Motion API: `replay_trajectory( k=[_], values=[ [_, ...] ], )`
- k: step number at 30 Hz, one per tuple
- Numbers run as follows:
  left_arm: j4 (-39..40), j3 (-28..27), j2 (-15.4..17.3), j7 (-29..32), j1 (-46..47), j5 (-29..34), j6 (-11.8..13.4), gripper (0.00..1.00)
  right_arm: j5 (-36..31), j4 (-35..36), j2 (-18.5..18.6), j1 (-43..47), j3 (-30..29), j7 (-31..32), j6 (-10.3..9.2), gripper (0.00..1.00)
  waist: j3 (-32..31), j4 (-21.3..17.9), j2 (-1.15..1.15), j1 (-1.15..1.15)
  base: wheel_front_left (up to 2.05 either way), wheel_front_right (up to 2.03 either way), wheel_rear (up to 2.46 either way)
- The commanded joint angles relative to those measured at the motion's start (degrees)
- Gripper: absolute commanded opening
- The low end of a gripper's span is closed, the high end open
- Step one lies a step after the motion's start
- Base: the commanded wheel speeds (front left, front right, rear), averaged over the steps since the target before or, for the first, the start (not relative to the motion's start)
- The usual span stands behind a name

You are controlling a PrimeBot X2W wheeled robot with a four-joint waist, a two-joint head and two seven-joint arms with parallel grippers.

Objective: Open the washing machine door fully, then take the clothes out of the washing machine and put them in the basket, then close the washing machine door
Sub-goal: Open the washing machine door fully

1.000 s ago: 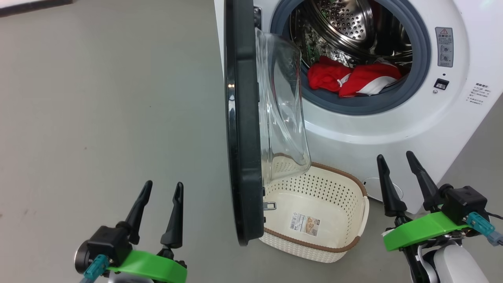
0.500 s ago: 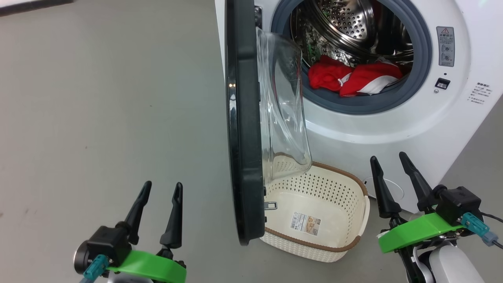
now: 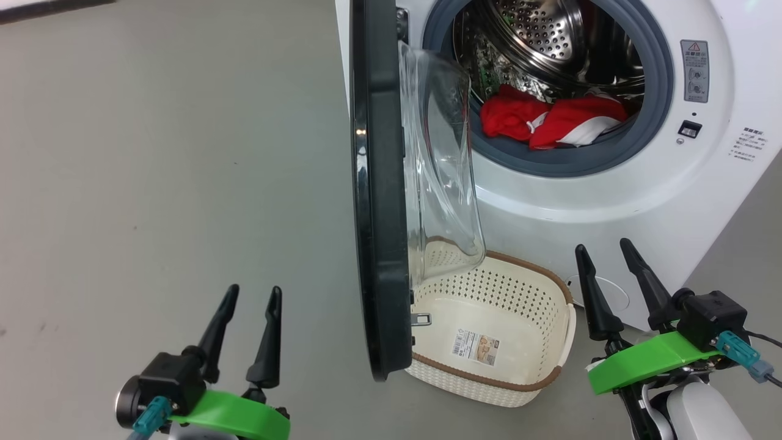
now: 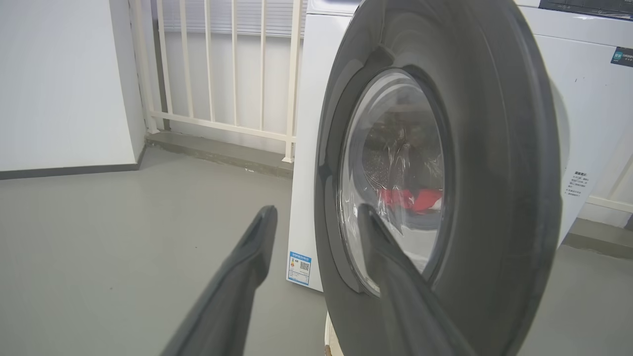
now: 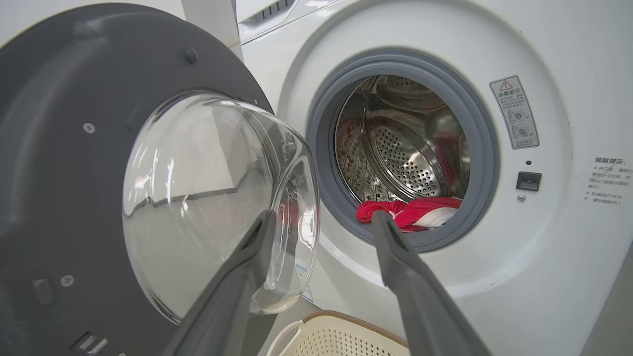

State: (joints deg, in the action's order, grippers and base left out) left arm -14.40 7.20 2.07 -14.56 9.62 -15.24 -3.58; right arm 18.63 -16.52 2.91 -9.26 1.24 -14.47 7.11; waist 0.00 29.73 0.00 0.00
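The white washing machine (image 3: 611,201) stands at the upper right, and its black-rimmed door (image 3: 379,201) with the clear glass bowl (image 3: 443,177) hangs open, edge-on to me. Red clothes (image 3: 550,119) with white trim lie at the drum's front lip, clothes (image 5: 408,212) also seen past my right fingers. The cream basket (image 3: 489,330) sits on the floor below the opening, partly under the door. My left gripper (image 3: 250,296) is open, low and left of the door, holding nothing. Right of the basket, my right gripper (image 3: 602,250) is open and holds nothing too.
Grey floor (image 3: 171,159) spreads wide to the left of the door. A white railing (image 4: 222,74) and a white wall (image 4: 59,84) stand behind the machine's left side. A step (image 4: 222,153) runs along the railing's base.
My right gripper has shifted a little to the left. The left gripper's fingers have drawn slightly closer together. Door, clothes and basket lie as before.
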Motion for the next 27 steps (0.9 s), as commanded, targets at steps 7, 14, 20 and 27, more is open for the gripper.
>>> replay_trajectory(
  k=[7,14,20,27],
  values=[
    [2.3,-1.4,0.8,-0.4,3.7,0.9,-0.3,0.00,1.6,0.9,0.0,-0.4,1.6,-0.5,0.37,1.00,-0.3,-0.2,0.00,0.00,0.00,0.00,0.00],
    [8.7,-0.5,0.8,-0.4,9.0,-2.7,-1.3,0.00,1.6,0.1,0.0,-0.3,1.8,-0.5,0.37,1.00,-0.9,-0.5,0.00,0.00,0.00,0.00,0.00],
    [13.5,3.4,0.8,-0.4,12.5,-3.4,-2.0,0.00,1.7,0.0,0.0,0.1,2.1,-0.5,0.37,1.00,-1.6,-1.1,0.00,0.00,0.00,0.00,0.00],
    [14.8,12.9,0.8,-0.4,13.7,-5.4,-2.5,0.00,1.9,-0.1,0.0,1.0,1.8,-0.5,0.37,1.00,-2.2,-1.5,0.00,0.00,0.00,0.00,0.00]
  ],
)
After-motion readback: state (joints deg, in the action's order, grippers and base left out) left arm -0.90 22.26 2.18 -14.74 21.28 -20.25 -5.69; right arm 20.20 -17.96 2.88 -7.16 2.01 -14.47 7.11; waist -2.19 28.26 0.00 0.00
